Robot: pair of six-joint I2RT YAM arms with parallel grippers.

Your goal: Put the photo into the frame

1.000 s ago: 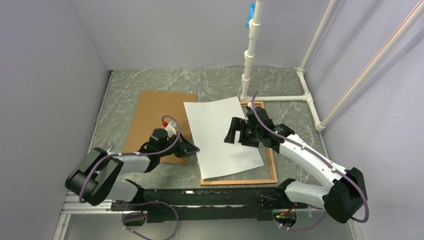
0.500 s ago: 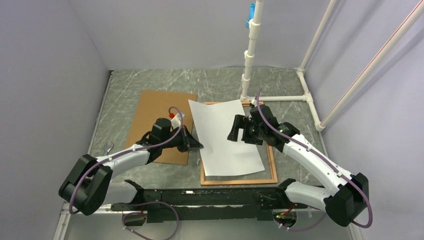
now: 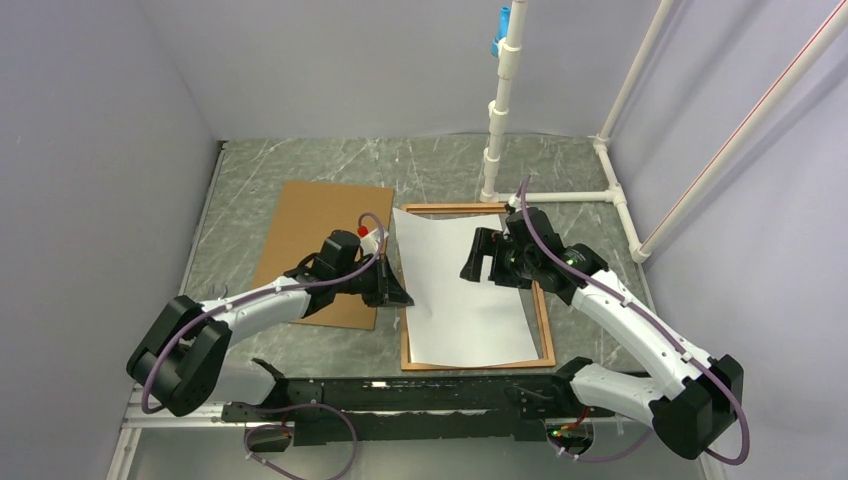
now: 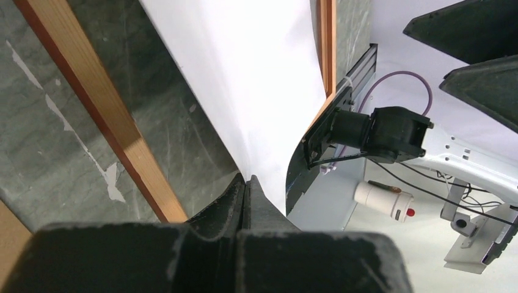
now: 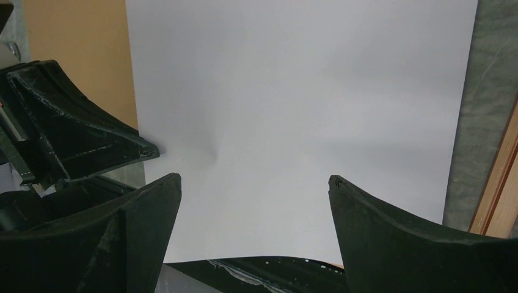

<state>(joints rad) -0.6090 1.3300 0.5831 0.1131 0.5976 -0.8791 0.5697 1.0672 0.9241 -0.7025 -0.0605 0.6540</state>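
Note:
The photo (image 3: 465,295) lies white back up over the frame (image 3: 546,322), slightly skewed, with its left edge lifted. My left gripper (image 3: 402,298) is shut on that left edge. In the left wrist view the jaws (image 4: 246,183) pinch the white sheet (image 4: 256,79) above the frame's orange-brown rail (image 4: 98,104) and clear pane. My right gripper (image 3: 482,264) is open and hovers just over the photo's upper middle. In the right wrist view its spread fingers (image 5: 253,183) straddle the white sheet (image 5: 293,104), and the frame's edge (image 5: 498,195) shows at the right.
A plain brown backing board (image 3: 318,240) lies left of the frame, under my left arm. A white pipe post (image 3: 497,130) stands just behind the frame, with pipe rails (image 3: 560,196) along the back right. Grey walls close in on the left and back.
My left gripper has carried the photo's left edge to the right, so the sheet has slid further over the frame. My right gripper shifted slightly right and stayed open.

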